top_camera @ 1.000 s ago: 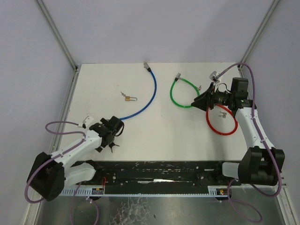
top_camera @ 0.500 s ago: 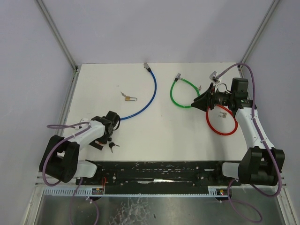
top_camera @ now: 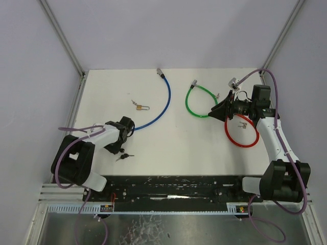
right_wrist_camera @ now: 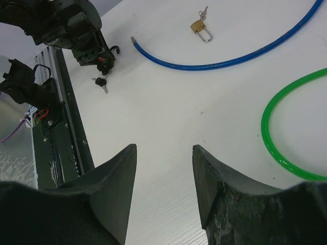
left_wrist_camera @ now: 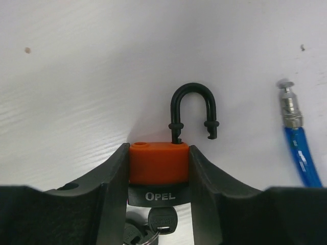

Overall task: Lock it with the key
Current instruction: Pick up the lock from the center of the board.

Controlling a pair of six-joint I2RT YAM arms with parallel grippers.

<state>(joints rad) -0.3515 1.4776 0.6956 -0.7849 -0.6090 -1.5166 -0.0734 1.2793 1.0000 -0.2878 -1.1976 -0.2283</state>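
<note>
An orange padlock (left_wrist_camera: 158,163) with a black base lies on the white table, its black shackle (left_wrist_camera: 193,109) swung open and pointing away from me. A black-headed key (left_wrist_camera: 162,220) sits in its bottom, with more keys on a ring (top_camera: 124,156) trailing behind. My left gripper (left_wrist_camera: 159,148) is shut on the padlock's orange body, one finger pressed against each side. In the top view the left gripper (top_camera: 121,137) covers the padlock near the table's front left. My right gripper (right_wrist_camera: 164,148) hangs open above the table at the right (top_camera: 217,109), holding nothing.
A small brass padlock with keys (top_camera: 141,106) lies at the back left. A blue cable (top_camera: 161,109) curves beside it, its metal end (left_wrist_camera: 288,104) just right of the orange padlock. A green cable (top_camera: 196,102) and a red cable (top_camera: 240,135) loop near the right arm.
My left gripper's fingers have closed from wide open onto the orange padlock, and the left arm has folded in toward it. The right arm has not moved.
</note>
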